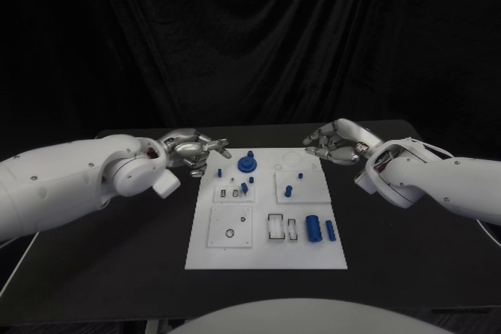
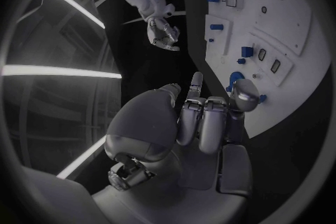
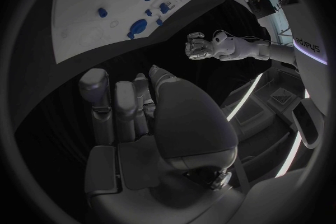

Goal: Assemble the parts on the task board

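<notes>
The white task board (image 1: 266, 254) lies in the middle of the black table. A blue round knobbed part (image 1: 247, 162) stands near its far edge, with small blue pegs (image 1: 245, 188) around it. Two blue cylinders (image 1: 312, 227) lie near the board's right edge. My left hand (image 1: 193, 151) hovers off the board's far left corner, fingers nearly closed and holding nothing; its palm and fingers (image 2: 203, 117) reach toward the knobbed part (image 2: 235, 78). My right hand (image 1: 334, 142) hovers off the far right corner, fingers loosely curled and holding nothing. The right wrist view has its fingers (image 3: 129, 103) over dark table beside the board (image 3: 84, 0).
Black table (image 1: 418, 254) surrounds the board on all sides. White raised blocks with slots (image 1: 232, 227) sit on the board. A black curtain hangs behind the table. My right hand (image 2: 162, 33) and my left hand (image 3: 199, 46) each appear in the other wrist's view.
</notes>
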